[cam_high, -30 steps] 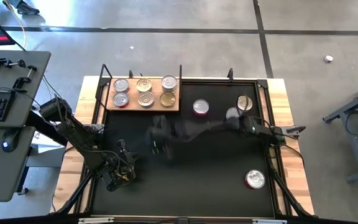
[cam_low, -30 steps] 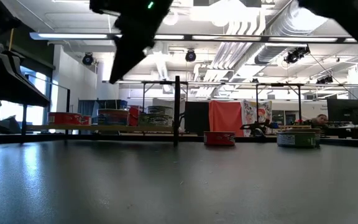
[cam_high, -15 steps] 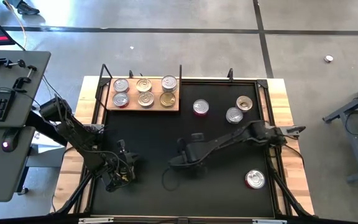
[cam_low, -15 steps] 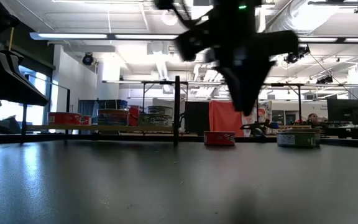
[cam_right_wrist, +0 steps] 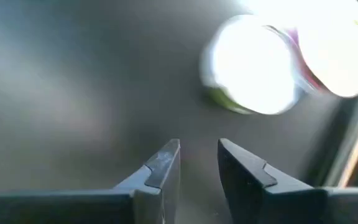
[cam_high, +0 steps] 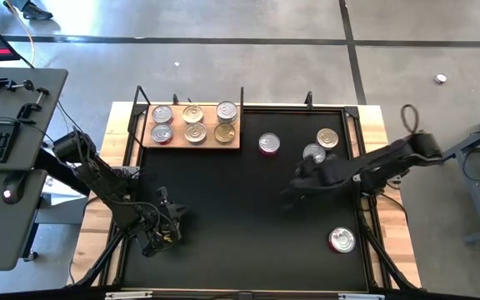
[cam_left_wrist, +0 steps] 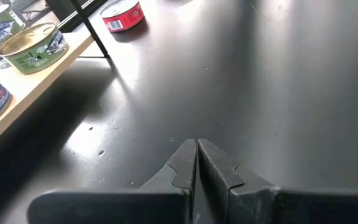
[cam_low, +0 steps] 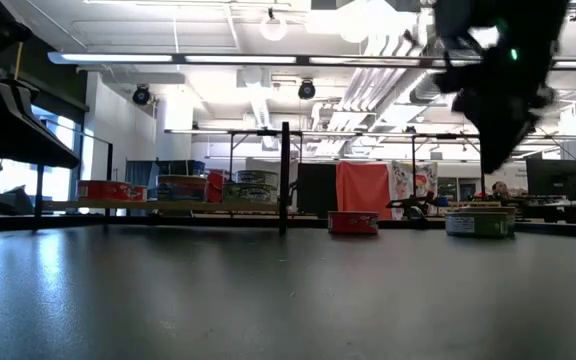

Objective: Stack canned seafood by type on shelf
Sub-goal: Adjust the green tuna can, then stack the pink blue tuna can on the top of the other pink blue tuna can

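- High view: the flat light-brown wooden shelf (cam_high: pixel 192 138) at the far left of the black table mat (cam_high: pixel 223 217) carries six small round tins (cam_high: pixel 194 122) in two rows. Four tins remain loose: a red-sided one (cam_high: pixel 268 144), a silver-lidded one (cam_high: pixel 312 153) touching a gold-lidded one (cam_high: pixel 327 137), and a red one (cam_high: pixel 342 241) near the front right. The right gripper (cam_high: pixel 294 188) hangs just beside the silver tin — a descent here could clip the touching pair and push both away.
- Low view: the right arm (cam_low: pixel 498 70) shows blurred above the green-sided tin (cam_low: pixel 476 221); I judge a fast approach risks overshooting it.
- Left wrist view: the left gripper (cam_left_wrist: pixel 197 163) waits low over the mat, fingers pressed together, with the shelf's edge near.
- Right wrist view: the right fingers (cam_right_wrist: pixel 164 163) stand slightly parted, holding nothing — that gap looks too narrow for the glare-washed tin lid (cam_right_wrist: pixel 253 73) ahead, so they could land on top.
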{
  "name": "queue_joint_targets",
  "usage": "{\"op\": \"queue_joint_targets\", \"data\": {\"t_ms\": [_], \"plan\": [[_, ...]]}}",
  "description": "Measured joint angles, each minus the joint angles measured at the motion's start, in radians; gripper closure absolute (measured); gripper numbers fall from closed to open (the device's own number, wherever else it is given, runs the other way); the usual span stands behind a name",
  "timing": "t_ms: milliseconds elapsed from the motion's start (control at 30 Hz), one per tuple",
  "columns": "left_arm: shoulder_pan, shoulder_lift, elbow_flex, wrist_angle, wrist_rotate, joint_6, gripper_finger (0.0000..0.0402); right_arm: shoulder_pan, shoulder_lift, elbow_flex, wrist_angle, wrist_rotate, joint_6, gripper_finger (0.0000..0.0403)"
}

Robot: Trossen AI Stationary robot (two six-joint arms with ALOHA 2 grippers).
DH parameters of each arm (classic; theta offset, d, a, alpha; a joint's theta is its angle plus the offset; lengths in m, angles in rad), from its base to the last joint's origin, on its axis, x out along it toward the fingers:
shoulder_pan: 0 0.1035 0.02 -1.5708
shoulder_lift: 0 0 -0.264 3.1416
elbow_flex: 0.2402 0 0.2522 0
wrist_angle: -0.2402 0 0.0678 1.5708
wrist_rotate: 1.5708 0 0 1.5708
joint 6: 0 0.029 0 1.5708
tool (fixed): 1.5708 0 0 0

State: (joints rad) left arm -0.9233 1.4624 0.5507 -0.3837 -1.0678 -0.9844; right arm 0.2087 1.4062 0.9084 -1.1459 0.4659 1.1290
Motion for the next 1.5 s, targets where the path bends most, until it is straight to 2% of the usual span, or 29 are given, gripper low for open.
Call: {"op": "queue_joint_targets", "data": {"t_ms": [100, 167, 367, 533, 633, 767, 867, 1033, 1133, 1200, 1300, 1500], "plan": [[0.000, 0.000, 0.000, 0.000, -0.012, 0.000, 0.0392, -0.085, -0.095, -0.135, 0.022, 0.062, 0.158, 0.0304], [0.000, 0.000, 0.000, 0.000, -0.014, 0.000, 0.0392, -0.146, -0.141, -0.213, 0.102, 0.102, 0.174, 0.0304], [0.000, 0.000, 0.000, 0.001, -0.015, 0.000, 0.0392, -0.304, -0.165, -0.382, 0.503, 0.100, -0.037, 0.0305], [0.001, 0.000, 0.000, 0.016, -0.014, 0.000, 0.0392, -0.349, -0.131, -0.395, 0.636, 0.110, -0.109, 0.0305], [0.001, 0.000, 0.000, 0.022, -0.014, 0.000, 0.0392, -0.343, -0.129, -0.372, 0.663, 0.052, -0.145, 0.0305], [0.001, 0.000, 0.000, 0.029, -0.014, 0.000, 0.0392, -0.325, -0.127, -0.324, 0.673, -0.099, -0.195, 0.0305], [0.001, 0.000, 0.000, 0.046, -0.013, 0.000, 0.0392, -0.287, -0.127, -0.282, 0.698, -0.151, -0.256, 0.0305], [0.001, 0.000, 0.000, 0.046, -0.013, 0.000, 0.0392, -0.169, -0.127, -0.208, 0.821, -0.142, -0.371, 0.0305], [0.001, 0.000, 0.000, 0.046, -0.012, 0.000, 0.0392, -0.060, -0.127, -0.146, 0.843, -0.059, -0.422, 0.0305], [0.001, 0.000, 0.000, 0.046, -0.012, 0.000, 0.0392, 0.026, -0.123, -0.090, 0.784, 0.023, -0.394, 0.0305], [0.001, 0.000, 0.000, 0.046, -0.012, 0.000, 0.0392, 0.150, -0.118, 0.002, 0.613, 0.089, -0.287, 0.0305], [0.001, 0.000, 0.000, 0.055, -0.012, 0.000, 0.0392, 0.356, -0.087, 0.122, 0.304, 0.085, 0.005, 0.0305]]}}
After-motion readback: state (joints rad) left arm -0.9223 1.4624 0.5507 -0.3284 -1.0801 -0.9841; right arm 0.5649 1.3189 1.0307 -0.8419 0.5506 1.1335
